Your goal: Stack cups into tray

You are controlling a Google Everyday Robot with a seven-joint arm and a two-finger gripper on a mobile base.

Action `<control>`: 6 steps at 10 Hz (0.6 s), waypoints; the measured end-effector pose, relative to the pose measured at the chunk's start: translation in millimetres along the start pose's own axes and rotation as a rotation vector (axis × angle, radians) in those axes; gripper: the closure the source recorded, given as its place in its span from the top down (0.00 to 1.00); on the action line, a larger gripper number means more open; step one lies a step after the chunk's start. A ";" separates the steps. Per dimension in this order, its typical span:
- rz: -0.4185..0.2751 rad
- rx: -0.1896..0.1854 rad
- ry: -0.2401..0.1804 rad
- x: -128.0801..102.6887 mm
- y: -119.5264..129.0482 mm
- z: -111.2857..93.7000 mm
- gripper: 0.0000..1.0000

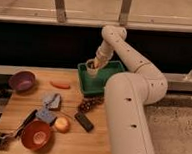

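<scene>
A cream-white cup (pixel 91 70) sits at the tip of my gripper (pixel 94 65), which is shut on the cup's rim. The gripper hangs over the left part of the green tray (pixel 113 73), near its back-left corner, and the cup's base is down inside the tray's walls. I cannot tell whether the cup touches the tray floor. My white arm reaches in from the lower right and hides the tray's right front part.
On the wooden table (pixel 17 105) are a purple bowl (pixel 22 80), a carrot (pixel 60 84), a blue-grey cloth (pixel 50 101), dark grapes (pixel 88 105), a black bar-shaped object (pixel 84 121), a peach-coloured fruit (pixel 61 124) and a red-orange bowl (pixel 36 134). Utensils (pixel 4 138) lie at the front left.
</scene>
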 end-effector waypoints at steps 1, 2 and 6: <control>0.010 0.001 0.009 0.2 -5.1 5.1 0.04; 0.022 0.001 0.013 0.2 -8.6 8.5 0.04; 0.057 -0.011 0.014 2.4 -16.4 15.8 0.04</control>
